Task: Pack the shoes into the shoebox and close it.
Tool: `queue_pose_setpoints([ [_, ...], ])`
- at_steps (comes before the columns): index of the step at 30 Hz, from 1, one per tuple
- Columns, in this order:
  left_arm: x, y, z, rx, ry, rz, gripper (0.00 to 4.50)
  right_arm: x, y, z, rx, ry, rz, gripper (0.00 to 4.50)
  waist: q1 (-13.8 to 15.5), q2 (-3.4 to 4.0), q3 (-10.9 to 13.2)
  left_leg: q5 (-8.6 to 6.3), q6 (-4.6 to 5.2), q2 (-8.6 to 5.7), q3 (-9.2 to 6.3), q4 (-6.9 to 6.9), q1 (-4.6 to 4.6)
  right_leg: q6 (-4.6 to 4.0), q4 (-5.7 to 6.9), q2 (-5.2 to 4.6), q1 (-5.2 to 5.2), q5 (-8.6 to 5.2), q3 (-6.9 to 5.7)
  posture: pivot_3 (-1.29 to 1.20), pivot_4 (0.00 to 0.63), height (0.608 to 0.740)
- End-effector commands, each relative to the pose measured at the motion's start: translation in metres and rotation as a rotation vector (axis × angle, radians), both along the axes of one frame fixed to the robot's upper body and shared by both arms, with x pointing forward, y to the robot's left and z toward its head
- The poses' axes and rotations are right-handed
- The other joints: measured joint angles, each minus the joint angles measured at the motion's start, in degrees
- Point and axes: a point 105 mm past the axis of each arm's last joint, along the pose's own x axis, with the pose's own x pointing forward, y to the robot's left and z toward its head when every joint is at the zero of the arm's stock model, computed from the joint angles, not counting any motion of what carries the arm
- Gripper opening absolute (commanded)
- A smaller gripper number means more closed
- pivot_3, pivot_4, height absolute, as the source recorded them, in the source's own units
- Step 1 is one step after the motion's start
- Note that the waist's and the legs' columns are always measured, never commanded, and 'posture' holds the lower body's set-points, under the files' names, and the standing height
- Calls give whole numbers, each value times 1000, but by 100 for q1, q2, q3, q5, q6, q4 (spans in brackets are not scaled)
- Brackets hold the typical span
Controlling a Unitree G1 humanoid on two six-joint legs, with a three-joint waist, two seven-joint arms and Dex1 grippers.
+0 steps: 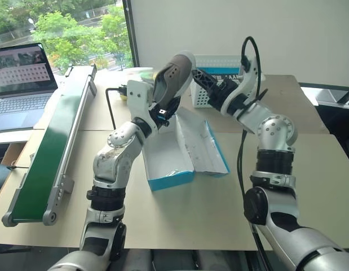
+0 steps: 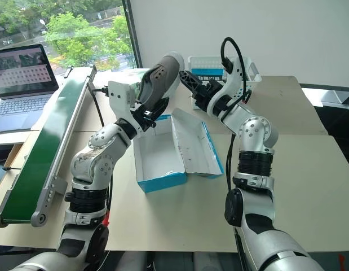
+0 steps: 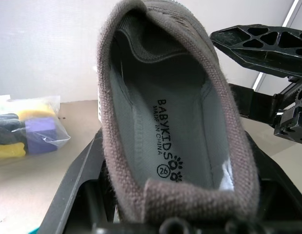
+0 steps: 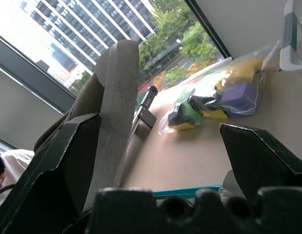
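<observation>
Fingers first: the left gripper (image 1: 162, 107) pinches a grey shoe (image 1: 173, 76) by its heel end and holds it up in the air above the shoebox (image 1: 182, 149), toe pointing up and away. Right gripper (image 2: 191, 84) hangs just beside the shoe's toe, fingers (image 4: 260, 156) spread wide, the left one in front of the grey shoe and the right one well clear of it in the right wrist view, neither clearly pressing on it.

Now by size. Bench (image 1: 309, 164), tan, carries everything. Along its left side lies a long green conveyor (image 1: 53, 147), with a laptop (image 1: 22, 84) beyond it, its screen too small to read. Shoebox sits open in the middle, teal outside, white inside, lid (image 1: 202, 144) folded flat to the right; nothing shows in the tray, though the left arm covers part of it. Behind it stands a white lattice basket (image 2: 242, 65), partly hidden by the right arm; its blue label can't be read.

Down to the shoe: the insole (image 3: 165, 141) reads "BABYKIDS", "MADE IN CHINA", with a circled 26 and paw prints. Its toe is lost in shadow there.

Smallest, a clear bag (image 4: 214, 100) of yellow, purple, black and green items lies on the bench near the basket.
</observation>
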Motion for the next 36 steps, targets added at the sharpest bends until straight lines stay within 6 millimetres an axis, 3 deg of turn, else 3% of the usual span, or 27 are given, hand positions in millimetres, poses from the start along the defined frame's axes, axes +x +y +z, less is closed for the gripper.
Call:
queue_pose_setpoints([
  [1,-12,-7,19,-17,-90,-42,2440,-14,9,37,21,-117,48,4500,1,0,0,0,0,0,0,0,0,0,0,0,0,0,0,0,150,740],
  [4,-12,-10,19,-11,-92,-51,2440,-23,16,51,33,-151,91,4500,1,0,0,0,0,0,0,0,0,0,0,0,1,0,0,0,150,740],
  [7,-12,-10,21,-13,-95,-52,2440,-26,21,50,30,-149,114,4500,6,0,0,0,0,0,-1,0,0,0,0,0,0,0,0,0,150,740],
  [15,-12,-11,31,-23,-118,-49,2440,-29,39,12,5,-56,165,4500,-7,0,0,0,0,0,-1,0,0,0,1,0,0,0,0,0,150,740],
  [18,-12,-11,34,-26,-124,-50,2429,-29,43,1,-3,-31,171,3807,0,0,0,0,0,0,-1,0,0,0,2,0,0,0,0,0,150,740],
  [20,-13,-12,34,-26,-124,-53,2429,-27,42,-3,-5,-22,166,3117,5,0,0,1,0,0,-1,1,-1,0,2,0,0,0,0,0,150,740],
  [24,-15,-11,32,-27,-112,-57,2429,-25,38,-4,6,-23,147,1712,11,0,0,0,0,0,-2,1,0,0,1,0,1,0,-1,0,150,740],
  [27,-16,-11,28,-27,-95,-61,2429,-24,36,-1,12,-31,139,1038,5,0,0,0,0,0,-1,1,0,0,1,0,1,0,-1,0,150,740],
  [32,-25,-6,17,-10,-47,-78,2429,-22,34,3,12,-49,128,872,-18,0,0,0,0,0,-1,1,1,0,1,1,0,0,0,0,150,740],
  [36,-39,11,-7,36,40,-98,4173,-21,31,4,8,-57,123,750,-17,0,0,0,0,1,-2,0,2,0,4,1,0,0,1,0,150,740],
])
